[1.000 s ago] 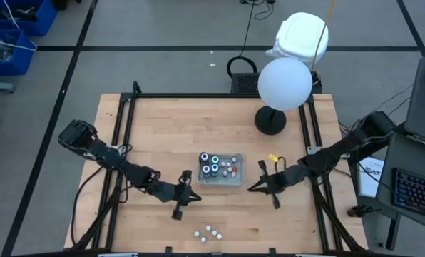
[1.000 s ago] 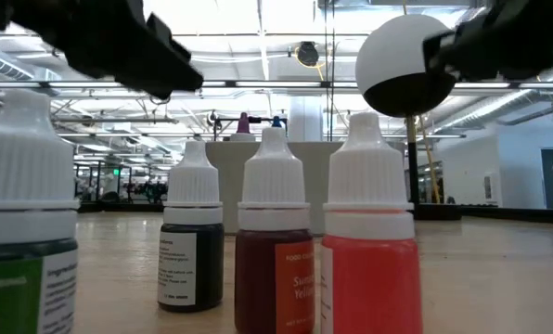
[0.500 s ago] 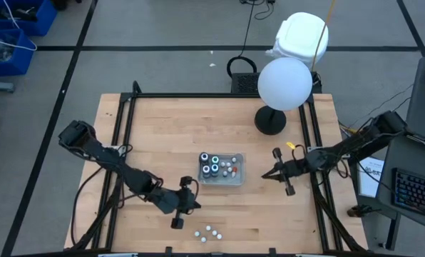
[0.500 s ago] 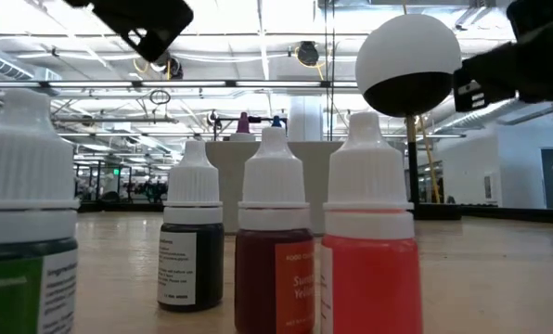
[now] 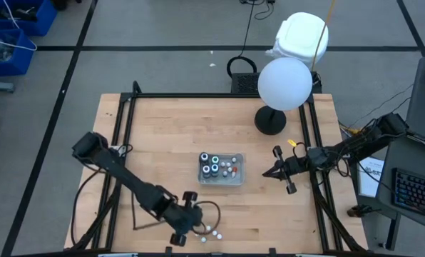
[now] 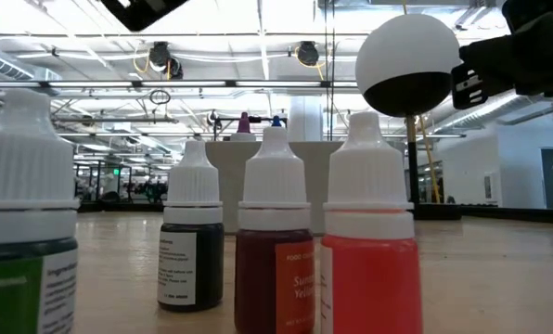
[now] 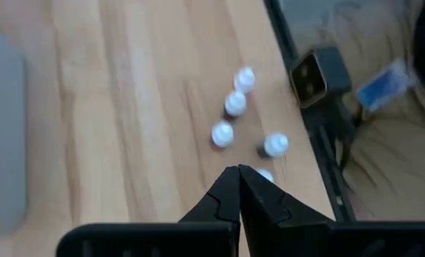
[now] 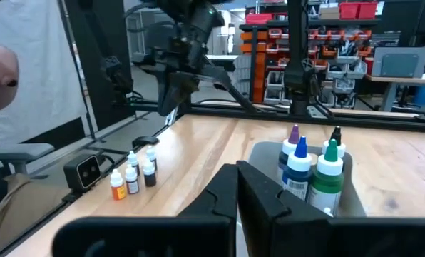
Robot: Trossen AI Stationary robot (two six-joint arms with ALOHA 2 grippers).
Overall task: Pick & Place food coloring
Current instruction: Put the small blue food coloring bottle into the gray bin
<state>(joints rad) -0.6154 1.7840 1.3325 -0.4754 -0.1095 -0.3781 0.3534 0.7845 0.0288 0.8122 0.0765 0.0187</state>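
Several tiny food coloring bottles (image 7: 234, 104) with white caps stand upright in a loose group on the wood near the table's front edge (image 5: 209, 232). My left gripper (image 7: 238, 171) hovers shut above them, slanting down, its tips (image 5: 195, 223) just left of the group. A clear tray (image 5: 235, 178) at the table's middle holds several more bottles (image 8: 305, 168). My right gripper (image 5: 266, 173) waits shut and level, to the right of the tray, with nothing in it. The low view shows four of the loose bottles (image 6: 275, 250) close up.
A white globe lamp (image 5: 284, 84) on a black round base (image 5: 269, 120) stands at the far right. Black frame rails (image 5: 123, 143) run along the table's sides. A small black camera box (image 7: 316, 71) sits at the front edge beside the loose bottles.
My left gripper has moved from beside the tray toward the table's near edge and risen, ending over the loose bottles. My right gripper has drawn back from the tray toward the table's right edge. Both stay shut; no bottle has moved.
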